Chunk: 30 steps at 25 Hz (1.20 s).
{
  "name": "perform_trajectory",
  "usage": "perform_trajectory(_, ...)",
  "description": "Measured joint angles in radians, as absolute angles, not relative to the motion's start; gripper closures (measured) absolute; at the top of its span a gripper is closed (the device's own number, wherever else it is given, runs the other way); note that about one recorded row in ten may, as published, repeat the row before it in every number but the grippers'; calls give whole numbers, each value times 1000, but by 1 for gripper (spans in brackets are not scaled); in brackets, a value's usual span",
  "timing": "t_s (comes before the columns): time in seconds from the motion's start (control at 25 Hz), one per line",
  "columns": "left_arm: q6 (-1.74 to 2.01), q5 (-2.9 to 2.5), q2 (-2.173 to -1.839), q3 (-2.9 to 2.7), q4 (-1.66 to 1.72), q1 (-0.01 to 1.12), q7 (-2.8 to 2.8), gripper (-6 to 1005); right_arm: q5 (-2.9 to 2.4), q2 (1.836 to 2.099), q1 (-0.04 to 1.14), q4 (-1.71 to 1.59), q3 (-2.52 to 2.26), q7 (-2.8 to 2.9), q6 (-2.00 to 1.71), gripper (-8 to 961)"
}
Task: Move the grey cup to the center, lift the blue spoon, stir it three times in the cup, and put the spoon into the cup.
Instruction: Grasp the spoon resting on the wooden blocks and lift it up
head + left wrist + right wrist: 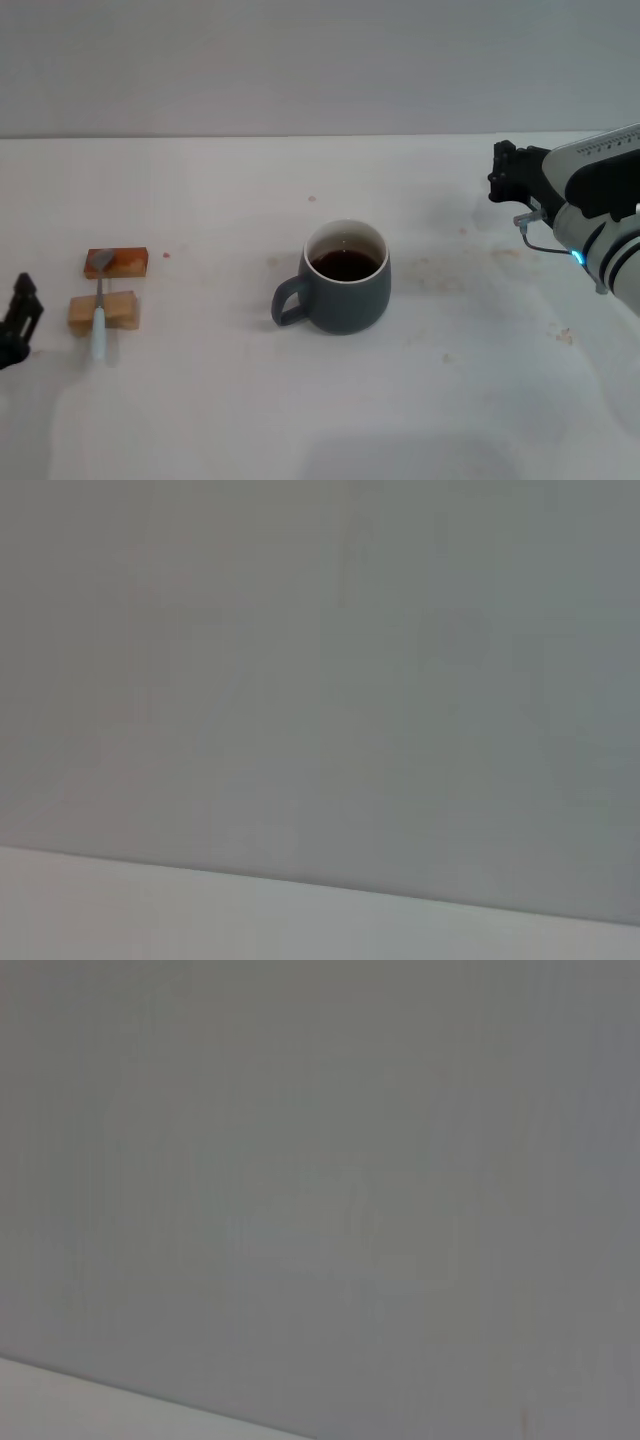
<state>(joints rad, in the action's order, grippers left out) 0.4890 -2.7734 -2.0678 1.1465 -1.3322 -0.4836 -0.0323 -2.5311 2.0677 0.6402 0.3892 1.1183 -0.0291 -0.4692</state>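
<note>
White table (pixel 300 420) under a grey wall; cup (pixel 345 290) with dark liquid sat about mid-table, handle toward the robot's left, so the centering step looked done. Spoon (pixel 99 320) lay far left across two wooden blocks (pixel 104 312), untouched. Left gripper (pixel 18 318) waited near it at the edge, right gripper (pixel 515 180) raised far right, fingers on both impossible to read; next move likely left arm grasping the spoon handle.

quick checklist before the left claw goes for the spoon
1. grey cup upright near table centre, dark liquid inside: ok
2. blue spoon resting across two wooden blocks, untouched: ok
3. left claw at the table's left edge, apart from the spoon: ok
4. left claw open: cannot tell
5. right claw raised at far right, away from the cup: ok
6. wrist views show the spoon: not ok, only blank wall
</note>
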Motion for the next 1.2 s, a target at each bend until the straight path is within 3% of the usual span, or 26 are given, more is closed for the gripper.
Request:
perform_trajectory(0.44,678,-2490,-2069,916,-1264,-459,-346,387,-2534,2068,644,391,1118,-29,-470,937)
perform_trajectory(0.88,822,-2213,-2063,780,-1093,-299,-435,394,-2534,2068,640,391,1117,-29,-477,937)
perform_trajectory(1.2,840,-2186,-2068,769,-1059,-269,-462,398,-2534,2068,629,395,1111,-29,-479,937)
